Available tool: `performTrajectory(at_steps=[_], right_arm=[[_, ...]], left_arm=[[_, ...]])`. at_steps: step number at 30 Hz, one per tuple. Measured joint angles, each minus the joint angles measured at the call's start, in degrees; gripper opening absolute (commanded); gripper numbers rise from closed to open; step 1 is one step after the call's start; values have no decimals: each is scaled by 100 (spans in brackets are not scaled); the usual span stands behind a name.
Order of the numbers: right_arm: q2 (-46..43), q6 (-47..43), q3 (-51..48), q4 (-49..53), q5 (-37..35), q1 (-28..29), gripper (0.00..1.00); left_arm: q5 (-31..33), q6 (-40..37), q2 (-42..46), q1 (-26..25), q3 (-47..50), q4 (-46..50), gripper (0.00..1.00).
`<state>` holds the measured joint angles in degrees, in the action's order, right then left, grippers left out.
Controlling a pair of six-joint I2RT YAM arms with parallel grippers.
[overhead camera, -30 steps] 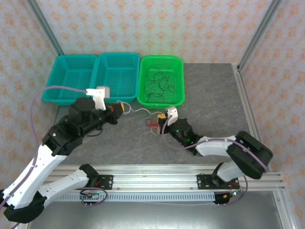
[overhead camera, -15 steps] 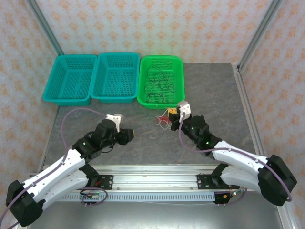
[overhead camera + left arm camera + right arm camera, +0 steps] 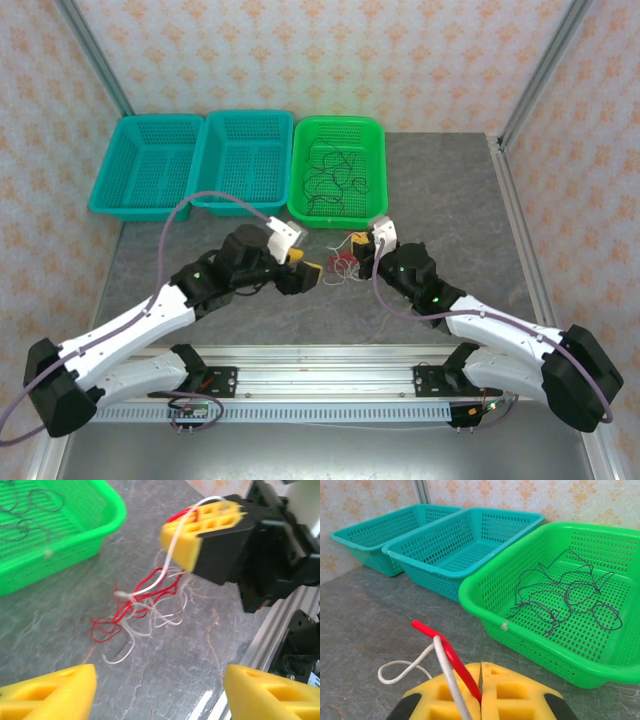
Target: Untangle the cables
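Right gripper (image 3: 481, 680), pads pressed together, pinches red and white cables (image 3: 145, 605); their tangle trails onto the table (image 3: 450, 200) near the green basket (image 3: 490, 582). Left gripper (image 3: 159, 690) gapes wide and empty, facing the tangle.

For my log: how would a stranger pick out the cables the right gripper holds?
Find the green basket at the back. On the grey tabletop just before it lies a small tangle of cables, two strands running up into the shut right gripper. They are red and white and outside the basket; the black wires lie inside it.
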<state>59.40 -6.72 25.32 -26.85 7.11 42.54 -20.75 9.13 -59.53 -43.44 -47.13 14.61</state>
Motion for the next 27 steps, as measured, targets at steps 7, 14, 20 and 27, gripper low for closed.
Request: performTrajectory(at_steps=[7,14,20,27], right_arm=[[0,2,94,122,245,0,0],[-103,50,190,378,367,0,0],[-221,72,190,481,332,0,0],[188,219,240,605,-289,4,15]], left_arm=[[291,-1005,-1523,-308,-778,-168,78],[1473,-1268,-2352,-400,-1233,-291,19],[2070,-1176,-2243,-409,-1209,-378,0],[1928,-896,-1169,-420,-1086,-350,0]])
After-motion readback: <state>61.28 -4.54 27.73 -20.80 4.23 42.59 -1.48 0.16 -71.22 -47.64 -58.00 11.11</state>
